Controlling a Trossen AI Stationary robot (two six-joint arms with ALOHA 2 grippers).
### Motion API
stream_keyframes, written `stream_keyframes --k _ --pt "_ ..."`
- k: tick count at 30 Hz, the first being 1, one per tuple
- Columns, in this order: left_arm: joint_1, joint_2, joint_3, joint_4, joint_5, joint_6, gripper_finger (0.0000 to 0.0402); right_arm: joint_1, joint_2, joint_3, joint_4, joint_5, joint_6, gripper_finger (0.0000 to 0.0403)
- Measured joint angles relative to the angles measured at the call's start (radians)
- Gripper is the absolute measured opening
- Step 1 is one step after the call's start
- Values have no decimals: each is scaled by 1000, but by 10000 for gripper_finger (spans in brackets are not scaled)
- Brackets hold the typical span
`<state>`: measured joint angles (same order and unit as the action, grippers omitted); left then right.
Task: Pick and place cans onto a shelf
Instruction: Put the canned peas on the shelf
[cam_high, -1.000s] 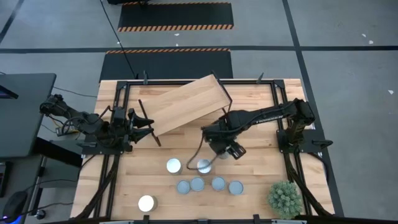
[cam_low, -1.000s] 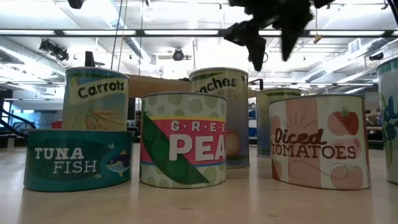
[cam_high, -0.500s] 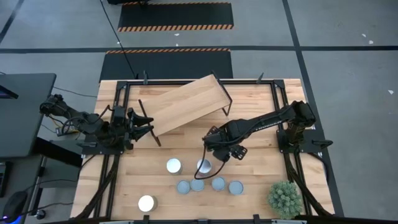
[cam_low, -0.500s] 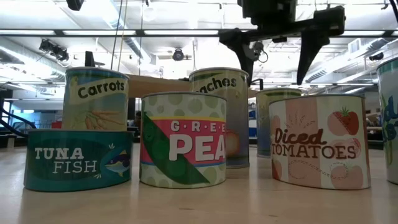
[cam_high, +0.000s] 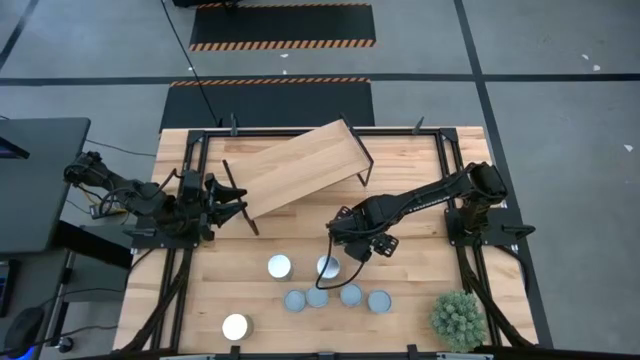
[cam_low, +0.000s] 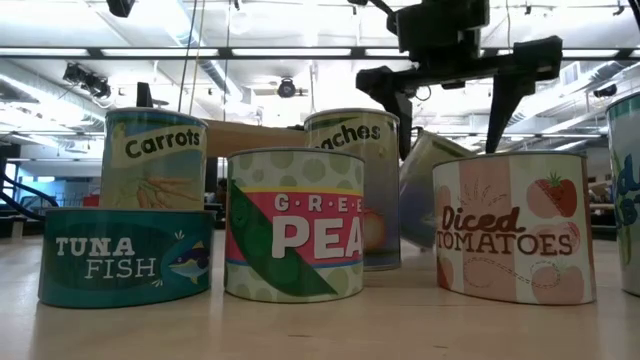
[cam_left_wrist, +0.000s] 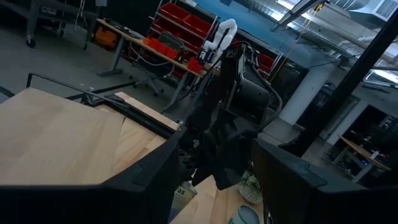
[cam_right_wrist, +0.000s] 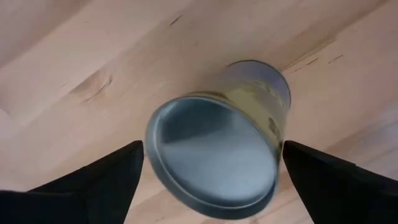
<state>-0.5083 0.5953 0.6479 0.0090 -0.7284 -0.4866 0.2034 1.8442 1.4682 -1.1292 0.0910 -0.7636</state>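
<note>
Wooden tabletop (cam_high: 410, 300), seen from above, carries a tilted light wooden shelf (cam_high: 295, 165) on thin black legs toward its far side. Nearer the front lie the cans: two bright-topped ones side by side, one (cam_high: 279, 266) standing free and one (cam_high: 328, 267) under the right claw's cable; a row of four dull blue-grey tops just in front, of which the leftmost (cam_high: 295, 300) is one; and another bright-topped can (cam_high: 235, 326) apart near the front left edge. A green potted plant (cam_high: 458, 318) sits at the front right corner.

From table height, the right claw (cam_low: 452, 105) hangs with its two dark fingers (cam_low: 505, 95) spread wide, one on each side of a leaning can (cam_low: 424, 185), which stands tilted behind the "Diced Tomatoes" can (cam_low: 512, 228). The right wrist view looks down on that can (cam_right_wrist: 221, 158), its rim toward the camera, lying in the gap between the spread fingers (cam_right_wrist: 93, 183); the right-hand finger's tip touches it, but nothing is gripped. Also in the low view stand the "Carrots" can (cam_low: 155, 160), the flat "Tuna Fish" can (cam_low: 125, 255), the "Green Peas" can (cam_low: 293, 225) and the peaches can (cam_low: 355, 185).

Off to the left edge of the tabletop, the left claw (cam_high: 232, 203) waits beside the shelf's end, partly open and empty, the shelf board (cam_left_wrist: 56, 137) to the left of its fingers.
</note>
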Motion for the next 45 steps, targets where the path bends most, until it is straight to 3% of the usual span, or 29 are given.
stream_keyframes --k 14,29,45 --pt "0 0 0 -1 0 1 208 -10 -5 9 31 53 -3 391" --pt "0 0 0 0 0 0 208 -47 -6 20 60 -62 -5 391" --pt "0 0 0 3 0 -1 208 -72 34 20 101 -92 8 391"
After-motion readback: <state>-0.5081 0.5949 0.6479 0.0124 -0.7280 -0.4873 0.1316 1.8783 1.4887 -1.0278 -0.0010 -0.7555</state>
